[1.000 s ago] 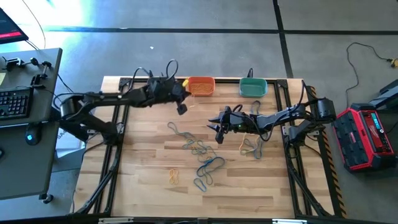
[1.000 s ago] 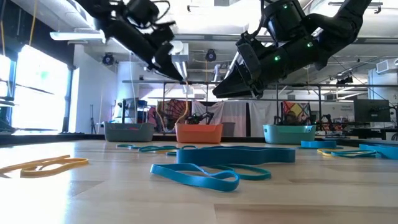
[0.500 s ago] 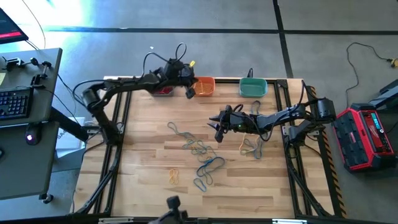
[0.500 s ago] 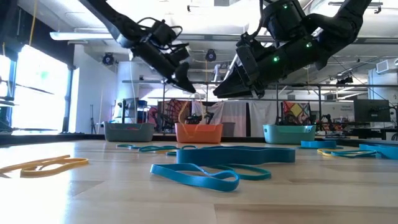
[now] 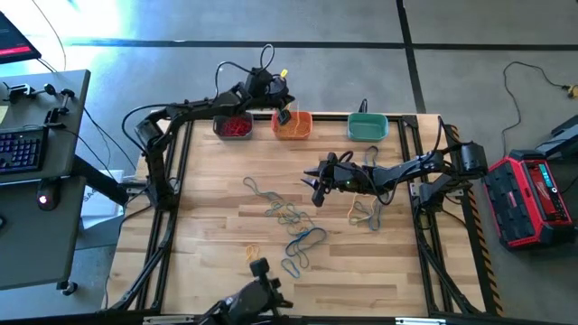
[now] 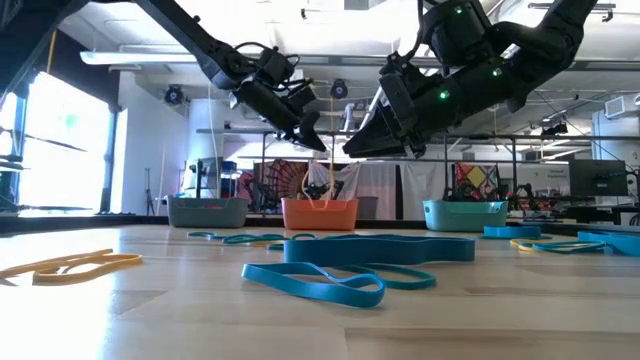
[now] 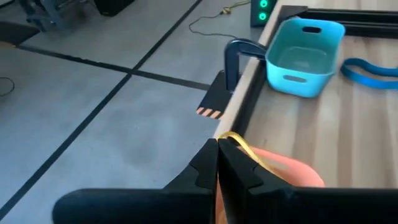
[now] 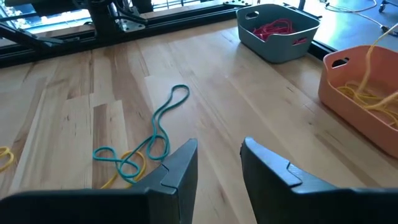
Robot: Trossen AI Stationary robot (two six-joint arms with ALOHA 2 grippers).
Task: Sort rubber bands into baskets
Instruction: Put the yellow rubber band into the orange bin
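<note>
No legible text, label, brand, number or sign anywhere in these views.

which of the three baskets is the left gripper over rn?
The orange basket, the middle of the three. The left gripper, shut on a yellow band, hangs above it; the grey-blue basket with red bands and the teal-green basket sit either side.

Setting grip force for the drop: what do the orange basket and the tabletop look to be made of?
Orange basket: likely moulded plastic, with a matte, smooth wall, rounded corners and a cut-out handle slot. Tabletop: wood, apparently butcher-block, with pale jointed strips, visible grain and a low sheen.
</note>
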